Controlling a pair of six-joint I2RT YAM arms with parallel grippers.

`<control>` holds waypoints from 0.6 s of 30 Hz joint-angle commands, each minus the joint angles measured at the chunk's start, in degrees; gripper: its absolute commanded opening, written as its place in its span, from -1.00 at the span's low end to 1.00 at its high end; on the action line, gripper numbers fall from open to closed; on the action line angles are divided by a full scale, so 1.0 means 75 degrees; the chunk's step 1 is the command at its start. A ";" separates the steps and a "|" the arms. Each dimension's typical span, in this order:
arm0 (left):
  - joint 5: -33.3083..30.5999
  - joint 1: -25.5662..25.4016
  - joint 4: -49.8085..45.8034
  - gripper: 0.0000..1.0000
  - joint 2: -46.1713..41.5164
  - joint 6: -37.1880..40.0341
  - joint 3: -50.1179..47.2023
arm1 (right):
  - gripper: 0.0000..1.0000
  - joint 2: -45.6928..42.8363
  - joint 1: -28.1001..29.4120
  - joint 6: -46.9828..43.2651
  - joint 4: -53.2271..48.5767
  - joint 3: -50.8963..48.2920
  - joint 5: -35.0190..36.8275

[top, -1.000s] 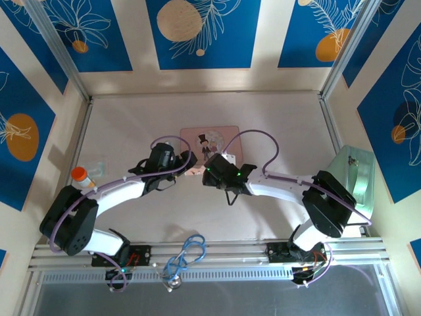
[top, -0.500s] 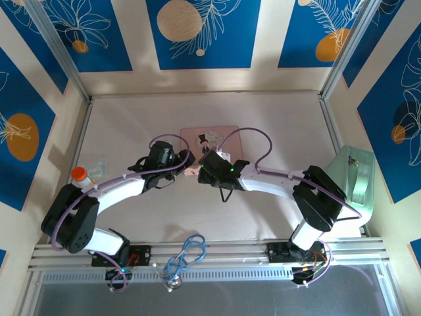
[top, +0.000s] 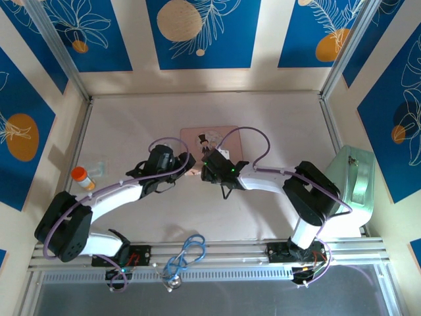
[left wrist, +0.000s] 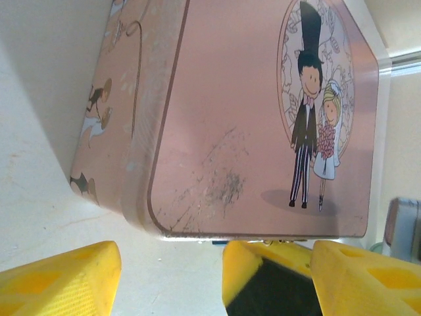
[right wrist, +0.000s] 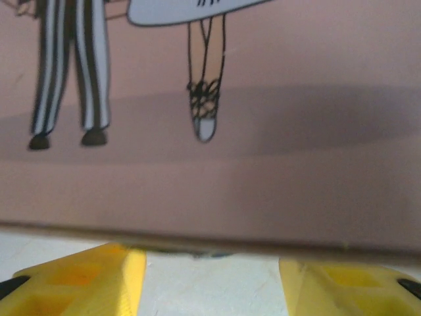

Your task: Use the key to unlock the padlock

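One closed tin (left wrist: 250, 118) beside left gripper (left wrist: 172, 266)

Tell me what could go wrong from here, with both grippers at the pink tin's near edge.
1. The left gripper and right gripper sit nearly touching at the near edge of the pink tin; any sideways move may knock them together.
2. Both are open, the right one low against that edge, so pushing forward would likely shove the tin rather than catch anything.

There were two grippers, left gripper (left wrist: 171, 278) and right gripper (right wrist: 212, 280), one pink tin (left wrist: 230, 99), one orange-capped bottle (top: 80, 176), one green case (top: 355, 174).
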 commanded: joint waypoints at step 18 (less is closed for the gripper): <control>0.0232 -0.0090 0.0658 0.10 0.0171 0.0329 -0.0377 | -0.22 0.0480 0.0238 -0.0394 0.0344 0.0197 0.0521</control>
